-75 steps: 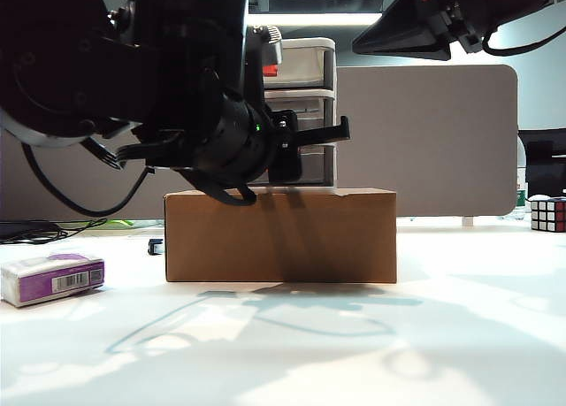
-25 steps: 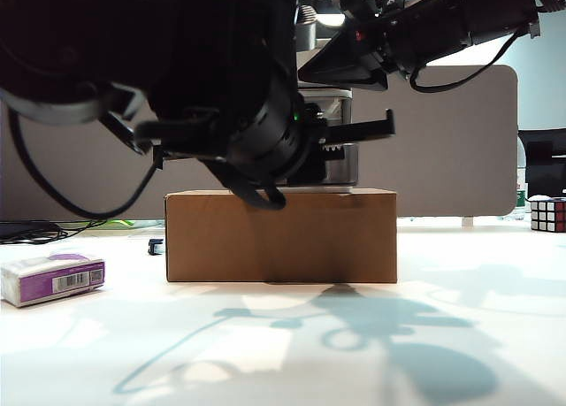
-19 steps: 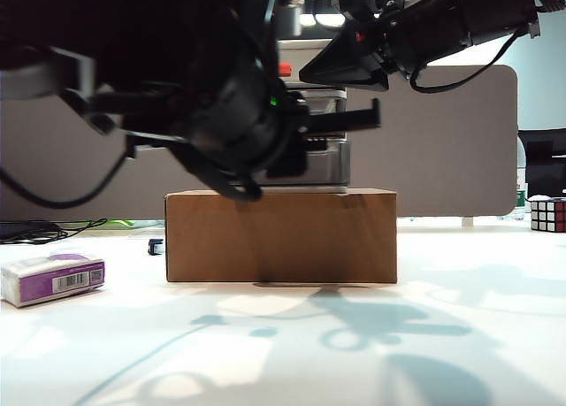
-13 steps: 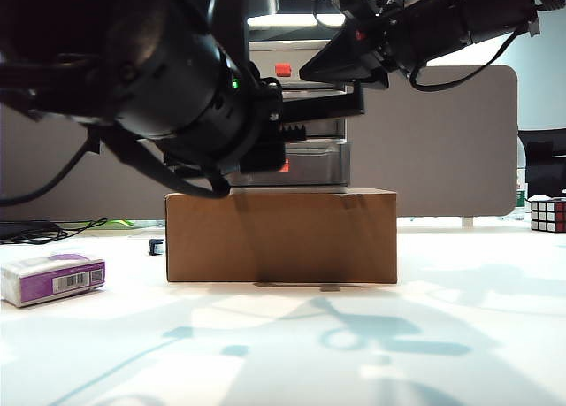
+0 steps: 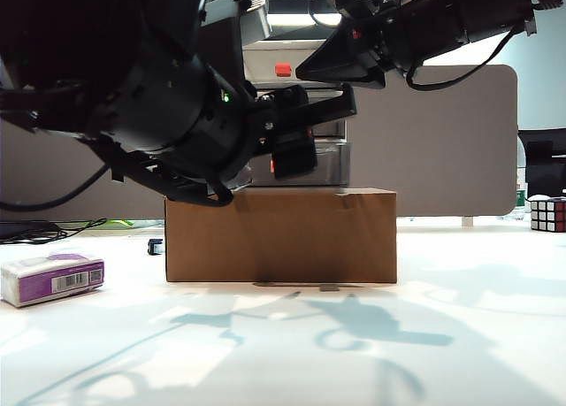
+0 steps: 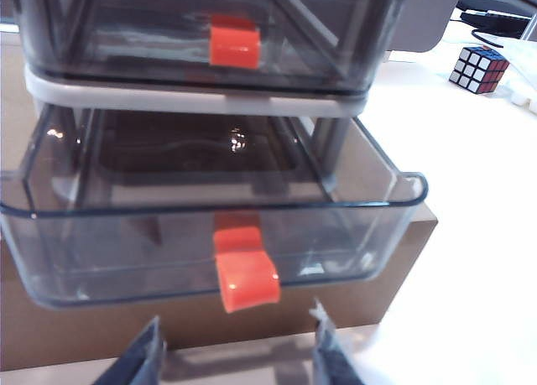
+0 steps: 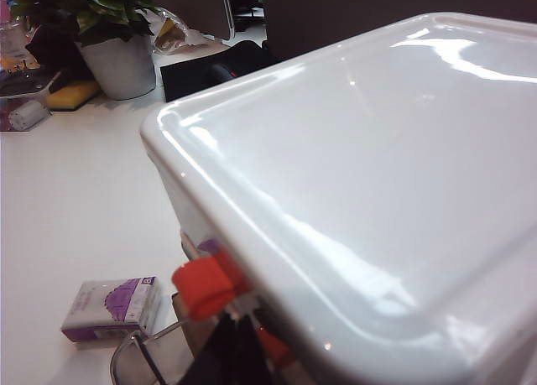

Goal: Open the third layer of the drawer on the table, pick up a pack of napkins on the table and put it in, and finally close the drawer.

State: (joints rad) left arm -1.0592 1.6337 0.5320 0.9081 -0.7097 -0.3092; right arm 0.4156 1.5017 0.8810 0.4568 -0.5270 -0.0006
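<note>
Since a second ago the left end effector (image 6: 235, 351) has been parted and drawn off the third layer (image 6: 210, 234), now pulled out; the pack of napkins (image 5: 53, 279) should be approached squarely on the bench (image 5: 460, 335). Right end effector (image 5: 340, 70), above the drawer (image 7: 352, 192): fully shut.

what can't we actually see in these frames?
- Exterior view: left arm covers most of the drawer; left gripper jaw gap unreadable.
- Left wrist view: only the left gripper's fingertips show, cut by the frame edge, apart, clear of the third layer.
- Right wrist view: only the right gripper's shut fingertips show, at the bottom; the drawer's top fills it.
- Pack of napkins: print too small.
</note>
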